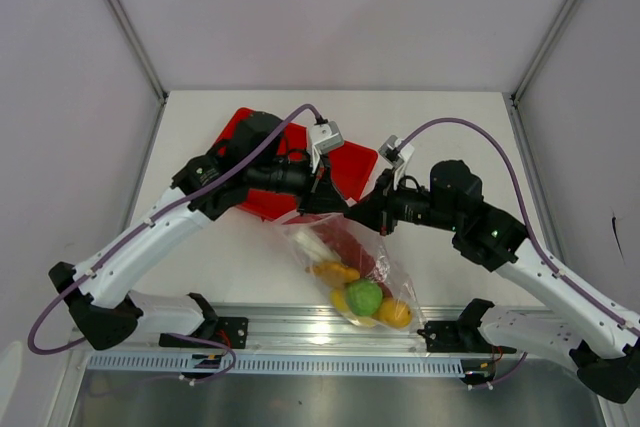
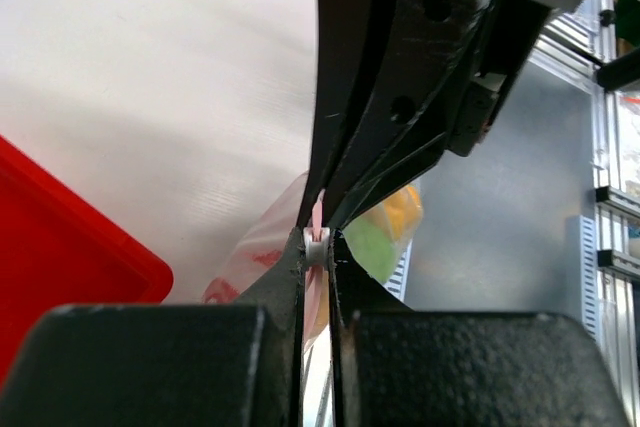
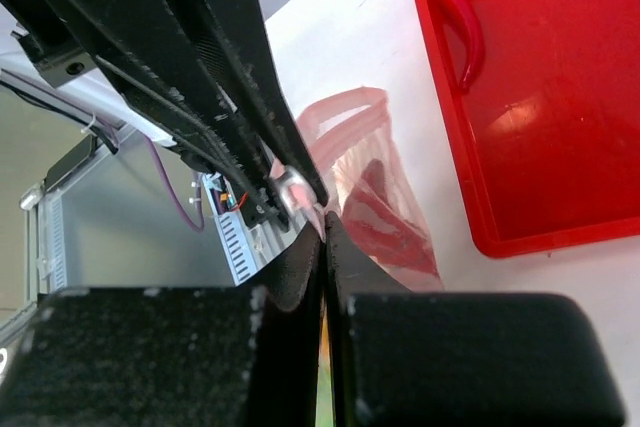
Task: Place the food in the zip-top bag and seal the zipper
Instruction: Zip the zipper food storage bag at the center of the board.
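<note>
The clear zip-top bag [image 1: 322, 239] hangs from my grippers near the table's front edge. Inside it are a green round fruit [image 1: 364, 297], yellow fruits [image 1: 395, 314], an orange piece [image 1: 335, 271] and red chillies [image 1: 362, 249]. My left gripper [image 1: 340, 209] is shut on the pinkish zipper [image 2: 318, 215] at its white slider, at the bag's mouth. My right gripper [image 1: 358, 219] meets it tip to tip and is shut on the bag's mouth edge [image 3: 338, 209]. One red chilli [image 3: 466, 29] lies in the red tray [image 3: 560, 147].
The red tray [image 1: 355, 169] sits behind the bag, mostly under the left arm. A metal rail [image 1: 300, 332] with the arm bases runs along the near edge, just past the bag's bottom. Grey walls close the table's back and sides.
</note>
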`<state>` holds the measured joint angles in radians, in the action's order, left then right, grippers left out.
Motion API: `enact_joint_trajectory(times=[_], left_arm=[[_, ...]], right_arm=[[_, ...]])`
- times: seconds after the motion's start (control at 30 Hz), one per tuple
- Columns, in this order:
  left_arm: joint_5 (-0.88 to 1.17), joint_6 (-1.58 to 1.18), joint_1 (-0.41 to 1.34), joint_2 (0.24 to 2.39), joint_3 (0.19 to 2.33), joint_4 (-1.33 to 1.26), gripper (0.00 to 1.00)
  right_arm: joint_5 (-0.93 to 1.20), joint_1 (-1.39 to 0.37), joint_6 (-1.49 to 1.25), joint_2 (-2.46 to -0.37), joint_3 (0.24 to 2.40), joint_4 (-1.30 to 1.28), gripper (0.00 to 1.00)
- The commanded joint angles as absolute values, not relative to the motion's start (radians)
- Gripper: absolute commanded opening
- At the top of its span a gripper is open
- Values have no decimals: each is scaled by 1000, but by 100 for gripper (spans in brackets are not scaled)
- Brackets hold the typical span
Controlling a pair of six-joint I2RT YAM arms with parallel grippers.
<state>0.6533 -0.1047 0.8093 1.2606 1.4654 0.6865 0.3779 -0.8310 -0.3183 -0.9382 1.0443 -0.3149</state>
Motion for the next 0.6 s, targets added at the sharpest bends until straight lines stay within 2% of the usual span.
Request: enact_joint_trajectory(times=[0.0, 0.07, 0.17, 0.33, 0.37, 0.4, 0.43, 0.53, 0.57], left_arm=[[571, -98, 810, 1236, 1427, 742, 4], [536, -98, 810, 1227, 1416, 738, 7], [522, -92, 810, 1209, 1404, 724, 1], [540, -90, 808, 1193, 1411, 704, 1], [543, -86, 810, 1195, 1433, 710, 0], [546, -86, 810, 1196, 1445, 718, 1], [558, -86, 810, 1201, 1451, 722, 1], [607, -84, 808, 1206, 1493, 730, 1], [617, -83, 810, 1204, 1506, 732, 1]], right_arm=[[368, -808, -354, -884, 1075, -169, 0], [390, -805, -365, -882, 1074, -163, 0], [408, -807, -374, -879, 1071, -155, 0], [468, -799, -321, -916, 1136, -271, 0], [486, -796, -278, -923, 1155, -297, 3], [497, -795, -258, -930, 1175, -328, 15], [505, -795, -239, -934, 1208, -378, 42], [518, -788, -183, -937, 1253, -449, 74], [526, -785, -172, -942, 1264, -465, 77]])
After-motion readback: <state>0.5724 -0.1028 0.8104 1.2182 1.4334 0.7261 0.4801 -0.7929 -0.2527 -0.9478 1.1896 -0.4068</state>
